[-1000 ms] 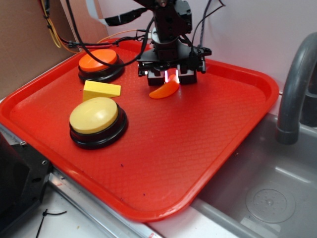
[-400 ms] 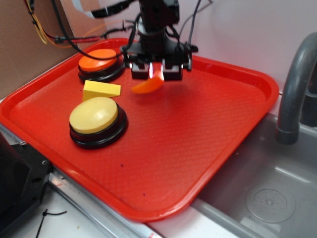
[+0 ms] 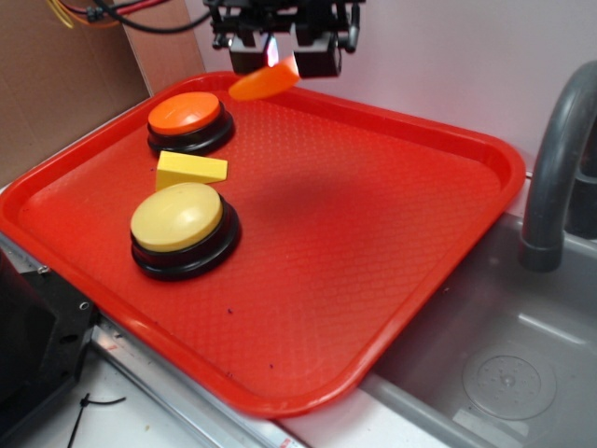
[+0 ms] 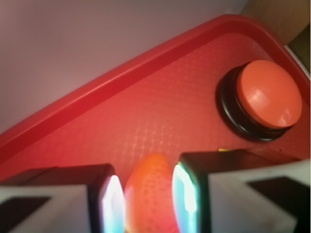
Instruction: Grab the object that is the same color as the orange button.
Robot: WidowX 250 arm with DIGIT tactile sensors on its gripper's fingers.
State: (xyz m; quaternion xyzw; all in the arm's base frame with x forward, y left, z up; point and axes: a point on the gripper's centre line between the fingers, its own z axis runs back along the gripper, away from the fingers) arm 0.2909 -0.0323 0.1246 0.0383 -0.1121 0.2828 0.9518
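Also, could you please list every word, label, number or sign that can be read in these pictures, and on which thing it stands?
None: no readable text on the tray, orange button, yellow button, yellow wedge, orange crescent or gripper.

A: Where does everything sit on the red plastic tray (image 3: 401, 280)?

B: Centre the clock on the yellow cheese-like wedge block (image 3: 190, 170). The round orange dome button on its black base (image 3: 187, 119) lies at twelve o'clock, near the far rim. The yellow dome button (image 3: 179, 224) lies at six, just beside the wedge.

A: And the small glossy orange crescent (image 3: 264, 81)?

B: Up at about one o'clock from the wedge, off the tray, pinched between the jaws of the gripper (image 3: 278, 54) above the far rim. In the wrist view the crescent (image 4: 148, 194) sits between the two fingers, the orange button (image 4: 266, 97) at two o'clock.

A: Beyond the tray?

B: The grey sink basin (image 3: 504, 355) at three o'clock, with its grey curved faucet (image 3: 558, 159).
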